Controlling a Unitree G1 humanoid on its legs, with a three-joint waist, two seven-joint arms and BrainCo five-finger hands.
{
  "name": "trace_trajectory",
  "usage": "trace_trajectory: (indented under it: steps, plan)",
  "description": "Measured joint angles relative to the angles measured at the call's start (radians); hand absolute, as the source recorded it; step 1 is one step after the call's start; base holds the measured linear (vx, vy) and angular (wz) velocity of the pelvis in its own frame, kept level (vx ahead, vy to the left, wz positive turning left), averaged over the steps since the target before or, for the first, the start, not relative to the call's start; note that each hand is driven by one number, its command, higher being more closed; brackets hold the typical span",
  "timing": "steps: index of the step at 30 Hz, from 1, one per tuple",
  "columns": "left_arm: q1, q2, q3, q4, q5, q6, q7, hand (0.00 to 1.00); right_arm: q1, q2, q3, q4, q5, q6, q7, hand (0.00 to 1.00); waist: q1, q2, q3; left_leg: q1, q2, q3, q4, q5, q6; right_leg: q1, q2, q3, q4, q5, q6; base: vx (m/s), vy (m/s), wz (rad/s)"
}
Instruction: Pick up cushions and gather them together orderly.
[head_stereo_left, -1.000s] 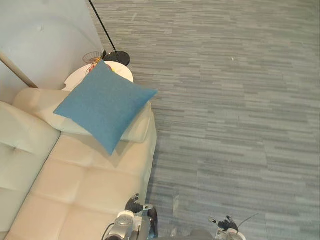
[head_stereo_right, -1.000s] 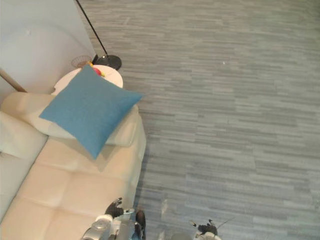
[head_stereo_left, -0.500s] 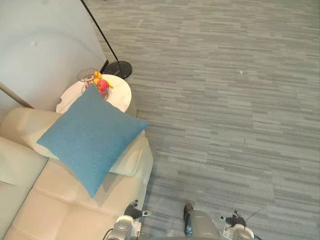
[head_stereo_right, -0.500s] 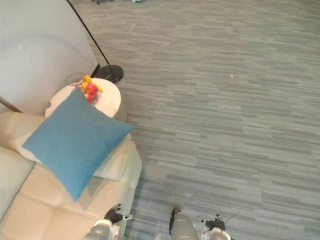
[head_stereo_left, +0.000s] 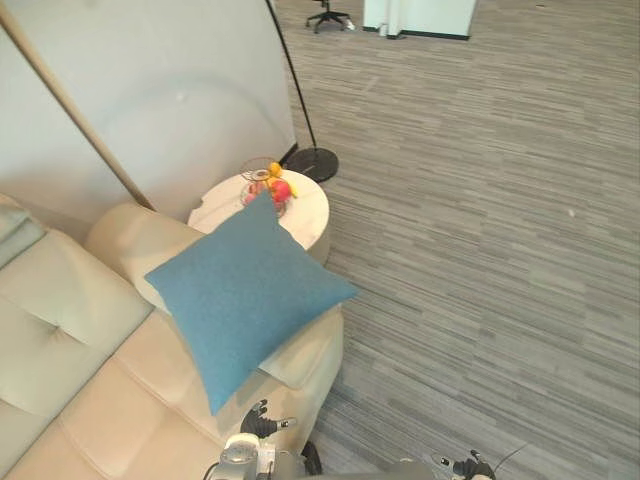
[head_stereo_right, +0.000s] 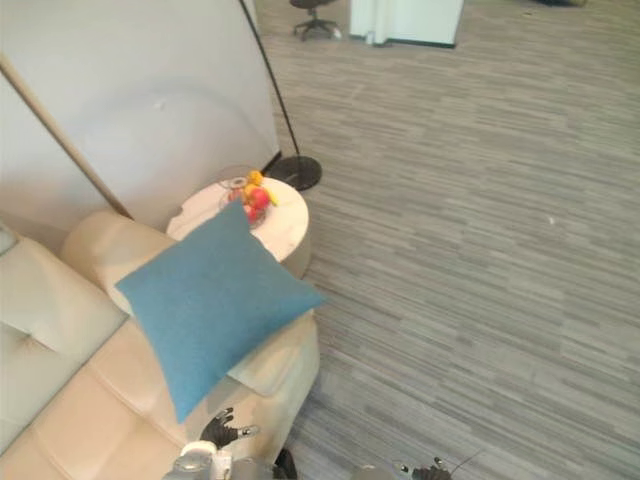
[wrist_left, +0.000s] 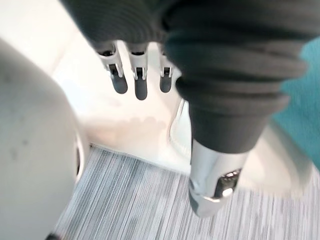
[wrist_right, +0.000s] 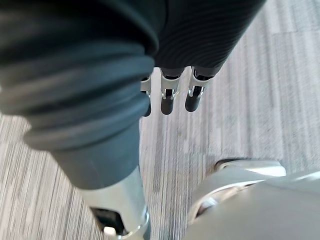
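A blue square cushion (head_stereo_left: 245, 310) leans tilted against the rolled arm of a cream sofa (head_stereo_left: 90, 400), one corner hanging over the arm's end. Its teal edge also shows in the left wrist view (wrist_left: 307, 100). My left hand (head_stereo_left: 257, 420) hangs low beside the sofa's front corner, below the cushion and apart from it. Its fingers (wrist_left: 141, 80) are straight and hold nothing. My right hand (head_stereo_left: 470, 466) hangs low over the carpet, well to the right of the sofa, its fingers (wrist_right: 170, 97) straight and empty.
Behind the sofa arm stands a round white side table (head_stereo_left: 305, 210) with a wire fruit basket (head_stereo_left: 268, 188). A floor lamp's black base (head_stereo_left: 311, 163) and slanting pole sit by a pale wall panel. An office chair (head_stereo_left: 330, 14) stands far back. Grey striped carpet (head_stereo_left: 480, 260) spreads to the right.
The whole picture has shifted: the camera has turned and now takes in more wall and far floor. The blue cushion keeps its place on the sofa arm. Both hands stay low and empty.
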Motion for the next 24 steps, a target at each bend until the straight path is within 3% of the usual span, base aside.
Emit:
trace_trajectory:
  steps: [2, 3, 6, 7, 8, 9, 12, 16, 18, 21, 24]
  plan:
    - [0.003, 0.013, 0.001, -0.001, 0.0, 0.001, 0.003, 0.0, -0.003, 0.003, 0.001, -0.001, 0.0, 0.0, 0.006, 0.0, 0.002, -0.001, -0.013, 0.001, 0.001, -0.053, 0.0, -0.002, 0.001, -0.037, 0.023, 0.02, 0.003, -0.037, -0.026, 0.29, -0.068, 0.98]
    - [0.0, 0.016, 0.003, 0.0, 0.0, 0.003, 0.006, 0.0, -0.023, 0.002, 0.0, -0.003, 0.0, -0.001, 0.006, 0.0, 0.001, -0.001, -0.012, 0.007, 0.018, -0.096, -0.003, 0.0, -0.002, -0.06, 0.062, 0.053, -0.045, -0.06, -0.044, 0.23, -0.12, 0.92]
    - [0.005, 0.007, 0.031, -0.002, -0.001, 0.002, 0.007, 0.0, -0.031, 0.002, 0.0, -0.011, 0.0, -0.003, 0.008, 0.0, 0.004, 0.025, -0.006, 0.025, 0.063, -0.163, -0.018, 0.005, -0.024, -0.078, 0.157, 0.203, -0.208, -0.063, -0.045, 0.19, -0.192, 0.79]
    - [0.01, 0.005, 0.04, -0.002, -0.002, 0.001, 0.008, 0.0, -0.029, 0.004, 0.001, -0.008, 0.001, -0.002, 0.008, 0.0, 0.003, 0.018, -0.01, 0.027, 0.068, -0.188, -0.017, 0.001, -0.048, -0.07, 0.179, 0.275, -0.298, -0.038, -0.034, 0.15, -0.266, 0.95]
    - [0.015, 0.019, 0.043, -0.004, -0.002, -0.001, 0.007, 0.0, -0.023, 0.017, 0.001, -0.002, 0.0, -0.001, 0.007, 0.0, 0.004, -0.016, -0.023, 0.02, 0.05, -0.214, -0.014, -0.005, -0.071, -0.049, 0.165, 0.325, -0.409, 0.055, -0.037, 0.11, -0.249, 0.93]
    - [0.01, 0.025, 0.045, 0.009, -0.002, 0.002, 0.009, 0.0, -0.02, 0.026, 0.0, 0.007, 0.001, 0.001, 0.009, 0.0, 0.003, -0.023, -0.014, 0.02, 0.052, -0.248, -0.01, -0.018, -0.097, -0.045, 0.158, 0.294, -0.406, 0.055, -0.043, 0.13, -0.338, 0.98]
    - [0.021, -0.023, 0.093, -0.004, -0.001, -0.003, 0.008, 0.0, -0.009, 0.006, 0.0, 0.005, 0.002, 0.002, 0.007, 0.0, 0.012, 0.022, -0.031, 0.01, 0.127, -0.262, -0.013, -0.004, -0.13, -0.009, 0.202, 0.21, -0.446, 0.057, -0.062, 0.09, -0.281, 0.62]
    - [0.021, -0.029, 0.111, -0.012, -0.002, -0.005, 0.005, 0.0, -0.007, 0.014, 0.001, 0.0, 0.003, 0.0, 0.007, 0.0, 0.011, 0.015, -0.025, -0.007, 0.157, -0.26, -0.016, 0.029, -0.173, 0.017, 0.219, 0.122, -0.44, 0.038, -0.099, -0.01, -0.195, 0.56]
    - [0.019, -0.026, 0.109, -0.022, -0.002, -0.005, 0.005, 0.0, -0.004, 0.02, -0.003, 0.001, 0.003, 0.001, 0.007, 0.0, 0.008, -0.004, -0.018, -0.025, 0.158, -0.227, -0.035, 0.077, -0.161, 0.021, 0.19, 0.061, -0.439, 0.028, -0.117, -0.06, -0.09, 0.93]
    - [0.01, -0.023, 0.096, -0.022, -0.002, -0.004, 0.005, 0.0, 0.022, 0.027, -0.015, 0.001, 0.003, 0.001, 0.007, 0.0, 0.005, -0.009, -0.015, -0.043, 0.185, -0.046, -0.035, 0.081, -0.118, 0.039, 0.159, -0.03, -0.446, 0.021, -0.121, -0.09, -0.046, 0.96]
    - [0.016, -0.005, 0.07, -0.02, -0.002, -0.004, 0.006, 0.0, 0.02, 0.018, -0.021, 0.001, 0.003, 0.001, 0.008, 0.0, 0.009, -0.011, -0.017, -0.026, 0.157, -0.055, -0.078, 0.111, -0.115, 0.07, 0.138, -0.05, -0.464, 0.012, -0.096, -0.04, 0.053, 0.39]
